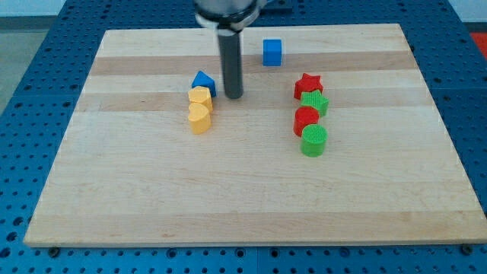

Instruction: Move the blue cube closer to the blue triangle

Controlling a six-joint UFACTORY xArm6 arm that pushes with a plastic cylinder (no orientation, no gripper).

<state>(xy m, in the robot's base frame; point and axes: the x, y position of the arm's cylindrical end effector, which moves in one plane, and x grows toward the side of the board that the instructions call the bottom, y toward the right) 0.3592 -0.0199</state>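
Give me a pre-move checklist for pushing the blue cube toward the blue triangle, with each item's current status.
1. Blue cube in view, standing free: ok.
2. Blue triangle in view, at the top of the yellow blocks: ok.
3. My tip behind the cube for a push toward the triangle: not ok; it sits between the two, just right of the triangle.
4. Board between cube and triangle free of other blocks: ok.
5. Red and green blocks off the push line: ok.
6. Tip touching the triangle: no.
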